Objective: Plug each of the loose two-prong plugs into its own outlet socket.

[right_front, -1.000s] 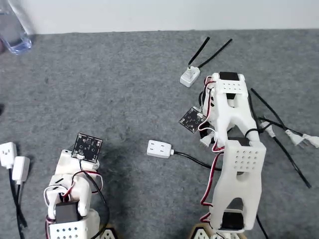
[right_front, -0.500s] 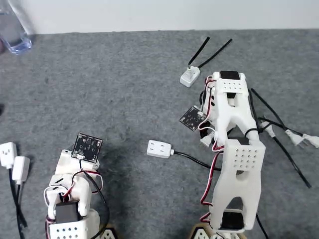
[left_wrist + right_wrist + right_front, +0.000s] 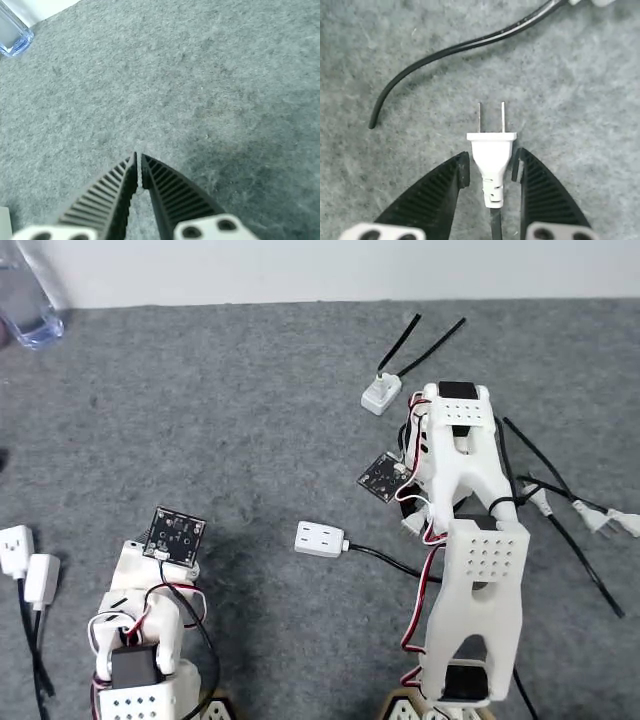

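Plug [image 3: 491,145] pickup is the step in hand, in our judgement. Nothing is yet seated in the socket [image 3: 320,539] at mid-mat, which we take as our reference.

Far left of the socket, two white cord ends [image 3: 28,562] lie side by side; we cannot tell whether they are plugs or outlets. Nearer, left of the socket, the left arm [image 3: 140,640] is folded back. Its left gripper [image 3: 139,159] is closed tip to tip on nothing, over bare mat [image 3: 225,75].

Right of the socket stands the right arm [image 3: 470,540]. Its right gripper [image 3: 491,159] is spread, one finger on either side of the plug's body with a slight gap at each. The plug lies flat and ungripped, prongs pointing away from the gripper.

Farther right of the socket, loose plugs [image 3: 603,523] lie on thin cords.

The next move, we judge, is to close squarely on the body, lift, and bring the prongs level with the socket's slots.
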You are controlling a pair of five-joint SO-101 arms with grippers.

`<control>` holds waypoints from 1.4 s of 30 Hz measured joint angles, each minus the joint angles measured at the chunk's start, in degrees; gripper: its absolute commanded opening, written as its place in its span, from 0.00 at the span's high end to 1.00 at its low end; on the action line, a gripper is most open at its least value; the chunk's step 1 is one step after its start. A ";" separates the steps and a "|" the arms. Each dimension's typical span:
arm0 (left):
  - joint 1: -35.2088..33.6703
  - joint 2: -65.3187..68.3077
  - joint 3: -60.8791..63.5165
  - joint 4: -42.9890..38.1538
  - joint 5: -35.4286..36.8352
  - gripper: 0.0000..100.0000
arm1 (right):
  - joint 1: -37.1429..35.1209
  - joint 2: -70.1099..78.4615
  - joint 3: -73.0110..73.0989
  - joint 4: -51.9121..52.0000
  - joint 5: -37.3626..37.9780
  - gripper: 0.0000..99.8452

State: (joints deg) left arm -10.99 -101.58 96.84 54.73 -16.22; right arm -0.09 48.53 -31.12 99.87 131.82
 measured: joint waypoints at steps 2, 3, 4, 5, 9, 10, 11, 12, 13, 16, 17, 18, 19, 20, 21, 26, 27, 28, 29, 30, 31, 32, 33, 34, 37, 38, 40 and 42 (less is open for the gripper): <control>0.00 0.00 0.00 0.00 0.00 0.98 | 0.00 0.00 0.00 0.00 0.00 0.85; 0.00 0.00 0.00 0.00 0.00 0.98 | -0.09 0.00 0.00 0.00 0.00 0.85; 0.00 0.00 0.00 0.00 0.00 0.98 | -0.44 0.00 -0.09 0.00 0.00 0.85; 0.00 0.00 0.00 0.00 0.00 0.98 | -0.70 0.00 -0.18 0.00 0.00 0.85; 0.00 0.00 0.00 0.00 0.00 0.98 | -1.05 0.00 -0.26 0.44 0.00 0.85; 0.00 0.00 0.00 0.00 0.00 0.98 | -1.05 0.00 -0.26 0.44 0.00 0.85; 0.00 0.00 0.00 0.00 0.00 0.98 | -1.05 0.00 -0.26 0.44 0.00 0.85; 0.00 0.00 0.00 0.00 0.00 0.98 | -1.05 0.00 -0.26 0.44 0.00 0.85; 0.00 0.00 0.00 0.00 0.00 0.98 | -1.05 0.00 -0.26 0.44 0.00 0.85; 0.00 0.00 0.00 0.00 0.00 0.98 | -1.05 0.00 -0.26 0.44 -0.18 0.85; 0.00 0.00 0.00 0.00 0.00 0.98 | -1.05 0.00 -0.26 0.44 -0.18 0.85; 0.00 0.00 0.00 0.00 0.00 0.98 | -1.05 0.00 -0.26 0.44 -0.18 0.85; 0.00 0.00 0.00 0.00 0.00 0.98 | -1.05 0.00 -0.26 0.53 -0.18 0.85; 0.00 0.00 0.00 0.00 0.00 0.98 | -1.05 0.00 -0.26 0.53 -0.18 0.85; 0.00 0.00 0.00 0.00 0.00 0.98 | -1.05 0.00 -0.26 0.62 -0.18 0.84; 0.00 0.00 0.00 0.00 0.00 0.98 | -1.05 0.00 -0.35 0.62 -0.18 0.85; 0.00 0.00 0.00 0.00 0.00 0.98 | -1.05 0.00 -0.35 0.62 -0.18 0.85; 0.00 0.00 0.00 0.00 0.00 0.98 | -1.05 0.00 -0.35 0.62 -0.18 0.85; 0.00 0.00 0.00 0.00 0.00 0.98 | -1.05 0.00 -0.35 0.62 -0.18 0.86; 0.00 0.00 0.00 0.00 0.00 0.98 | -1.05 0.00 -0.35 0.62 -0.18 0.87; 0.00 0.00 0.00 0.00 0.00 0.98 | -1.05 0.00 -0.35 0.62 -0.18 0.90; 0.00 0.00 0.00 0.00 0.00 0.98 | -1.05 0.00 -0.35 0.62 -0.18 0.93; 0.00 0.00 0.00 0.00 0.00 0.98 | -1.05 0.00 -0.35 0.62 -0.18 0.97; 0.00 0.00 0.00 0.00 0.00 0.98 | -1.05 0.00 -0.35 0.62 -0.18 1.00; 0.00 0.00 0.00 0.00 0.00 0.98 | -1.14 0.18 -0.26 0.62 -1.32 0.99; 0.00 0.00 0.00 0.00 0.00 0.98 | -0.97 0.18 0.26 0.62 -2.46 0.99; 0.00 0.00 0.00 0.00 0.00 0.98 | -0.79 0.18 0.26 0.62 -4.40 0.99; 0.00 0.00 0.00 0.00 0.00 0.98 | -0.62 0.18 0.35 0.62 -6.07 0.99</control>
State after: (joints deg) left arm -10.99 -101.58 96.84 54.73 -16.22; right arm -0.70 48.70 -30.77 100.48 125.76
